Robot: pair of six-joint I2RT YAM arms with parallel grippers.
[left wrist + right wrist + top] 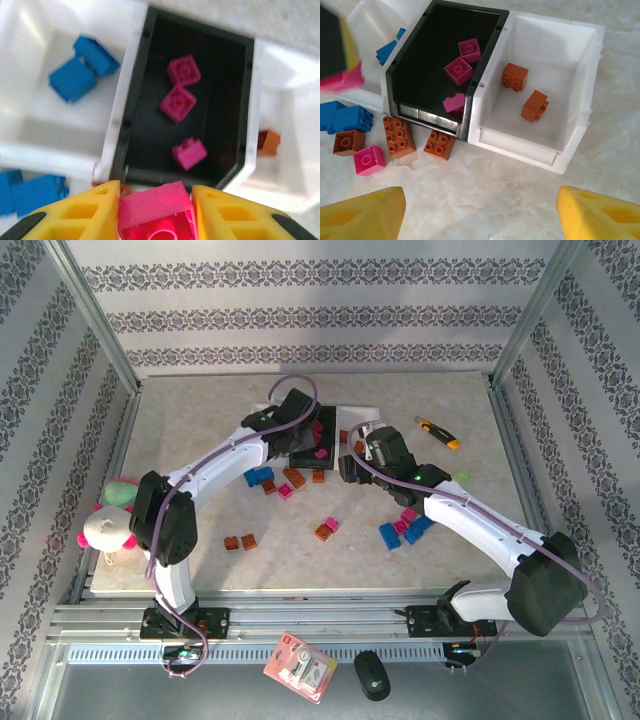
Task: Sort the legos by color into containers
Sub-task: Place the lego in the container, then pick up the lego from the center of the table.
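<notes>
Left gripper: yellow fingers clamped on one pink brick, hollow underside facing the wrist camera. It hangs over the near end of the black tray, brick above the tray's front rim, not in it.

Black tray, middle of the row: three magenta bricks lying loose on its floor, two touching, the third apart.

Left white tray, touching the black one: two blue bricks, side by side near the far wall.

Right white tray, touching the black one on the other side: two orange-brown bricks, close together but not touching.

Right gripper: jaws spread wide, nothing between them, poised over bare table in front of the right white tray.

Loose bricks just before the trays: three orange-brown, one pink, a blue cluster at the left.

Overhead: both arms reach to the trays at mid-table. More loose bricks nearer the bases: an orange-brown pair, an orange and pink pair, a blue and pink group beside the right arm.

Plush toy at the left edge, utility knife far right, red-and-white packet below the table rail
</notes>
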